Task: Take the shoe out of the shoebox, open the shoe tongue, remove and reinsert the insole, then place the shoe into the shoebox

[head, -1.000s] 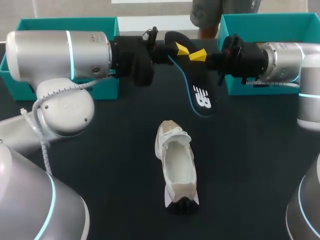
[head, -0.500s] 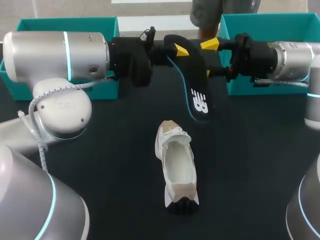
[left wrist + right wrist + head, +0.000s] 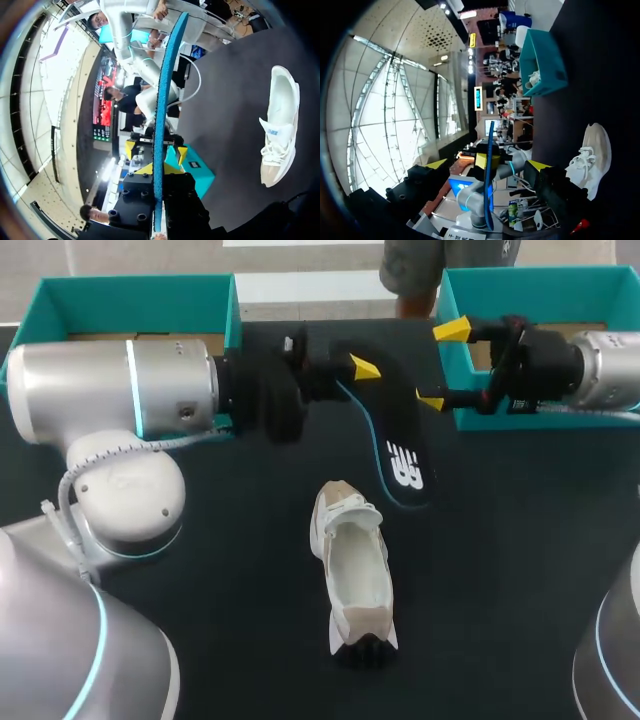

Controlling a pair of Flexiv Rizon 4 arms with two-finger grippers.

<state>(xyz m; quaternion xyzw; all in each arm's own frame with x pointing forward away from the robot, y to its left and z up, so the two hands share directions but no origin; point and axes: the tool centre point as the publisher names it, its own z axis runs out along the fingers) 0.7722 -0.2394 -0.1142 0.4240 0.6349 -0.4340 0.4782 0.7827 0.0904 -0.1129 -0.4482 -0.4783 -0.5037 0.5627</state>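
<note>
A black insole (image 3: 400, 445) with a blue edge hangs over the table, its upper end pinched in my left gripper (image 3: 355, 365), which is shut on it. In the left wrist view the insole (image 3: 161, 115) shows edge-on, running out from between the fingers of the left gripper (image 3: 157, 172). My right gripper (image 3: 442, 366) stands open just right of the insole, its yellow tips spread wide and apart from it. From the right wrist the insole (image 3: 490, 175) appears ahead of the open right gripper (image 3: 489, 165). The white and beige shoe (image 3: 352, 575) lies on the table below, opening upward.
A teal shoebox (image 3: 130, 295) stands at the back left behind my left arm. A second teal box (image 3: 540, 285) is at the back right, right behind my right gripper. The shoe (image 3: 277, 135) lies alone on the dark tabletop (image 3: 240, 540).
My right gripper let go of the insole, opened wide and drew back to the right. My left gripper kept its hold and the insole sank slightly.
</note>
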